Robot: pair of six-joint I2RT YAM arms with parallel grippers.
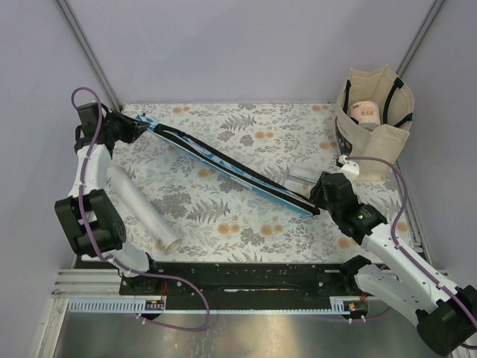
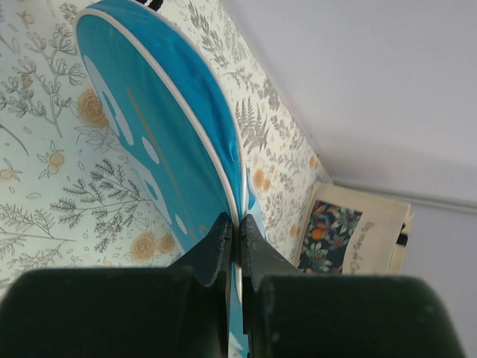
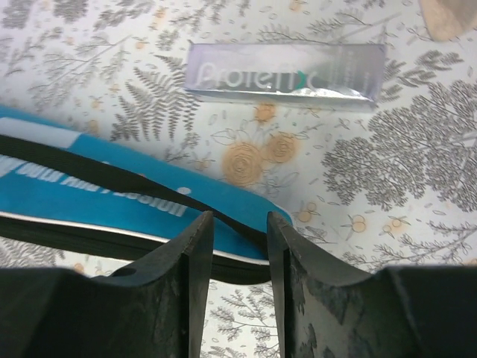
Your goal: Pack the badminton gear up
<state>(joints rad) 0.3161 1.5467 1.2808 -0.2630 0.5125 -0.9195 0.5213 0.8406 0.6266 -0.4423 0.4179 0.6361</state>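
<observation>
I find the left jaws clamped on the cover's (image 1: 223,165) rim and the right jaws parted at its narrow end, holding nothing. The cover is held up over the counter (image 1: 246,134). The tube (image 1: 141,203) lies apart, unpacked.

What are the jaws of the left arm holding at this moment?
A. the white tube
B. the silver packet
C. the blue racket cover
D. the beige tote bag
C: in the left wrist view the left jaws are shut on the edge of the blue racket cover, while the white tube lies apart from them.
</observation>
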